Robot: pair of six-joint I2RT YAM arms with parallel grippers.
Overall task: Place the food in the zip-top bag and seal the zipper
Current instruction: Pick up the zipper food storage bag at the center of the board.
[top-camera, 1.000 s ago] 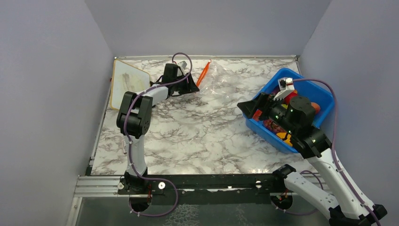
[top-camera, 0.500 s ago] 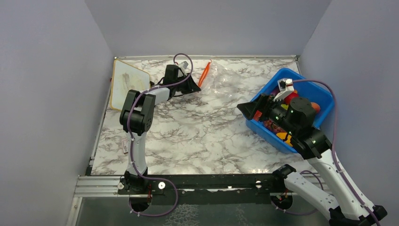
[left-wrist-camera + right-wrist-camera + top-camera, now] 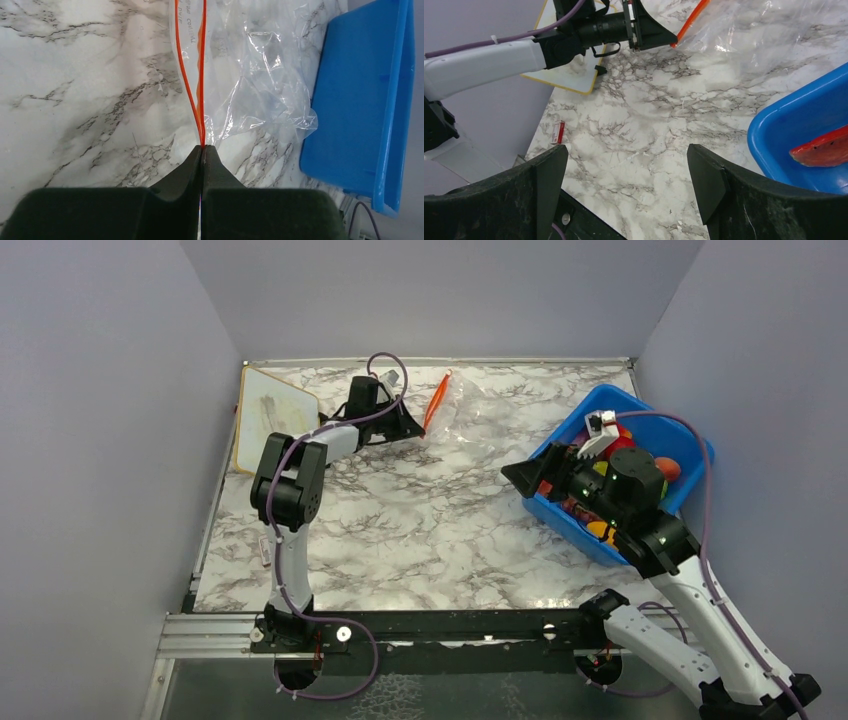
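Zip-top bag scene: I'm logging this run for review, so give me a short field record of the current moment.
left tool: shut on zipper end
right tool: open, empty, at blue bin edge
zip-top bag: lying on table, mouth partly open, no food seen inside
food: in blue bin

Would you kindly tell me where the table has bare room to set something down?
The marble middle, between the left arm, the zip-top bag and the blue bin, is bare. Crowded: the bin, full of food, and the white board corner.
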